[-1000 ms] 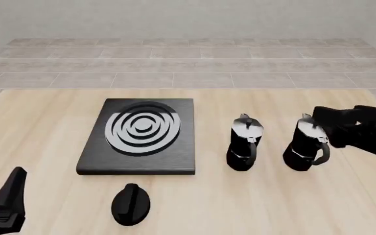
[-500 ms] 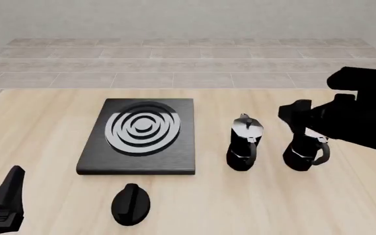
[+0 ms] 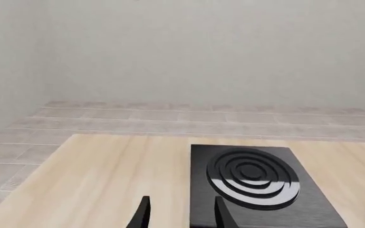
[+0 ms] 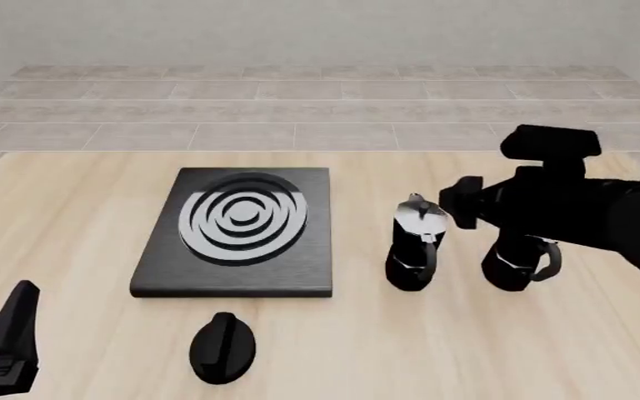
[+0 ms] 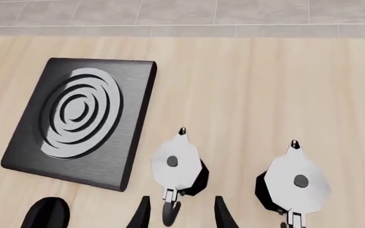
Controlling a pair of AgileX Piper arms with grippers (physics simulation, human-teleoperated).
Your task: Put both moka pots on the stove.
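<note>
We are looking down on a pale wooden table [image 4: 87, 250]; the stove [image 4: 237, 283], a flat black slab, is lying left of centre with its silver ring burner [image 4: 242, 218] bare, so nothing is sitting on it.

Both moka pots are standing upright on the table to the right of the stove, apart from it and apart from each other; the nearer pot [image 4: 415, 246] is standing between the stove and the farther pot [image 4: 518, 265], whose upper part is hidden in the front view behind our right arm [image 4: 587, 212].

The right wrist view is showing both lids from above; the nearer pot [image 5: 177, 168] and the farther pot [image 5: 295, 183] both have their lids closed, so we cannot tell what, if anything, is inside.

Our right gripper [image 5: 179, 213] is hovering above the pots; its two fingertips are standing apart and gripping nothing, with the nearer pot's handle showing between them, though whether they are level with it or higher is hard for us to judge.

Our left gripper [image 3: 179, 213] is waiting low at the near left corner of the table, well apart from the pots; its fingers are parted too and empty, pointing toward the stove [image 3: 258, 190].

A flat black oval knob [image 4: 222, 348] is lying on the table just in front of the stove, near its front edge.
</note>
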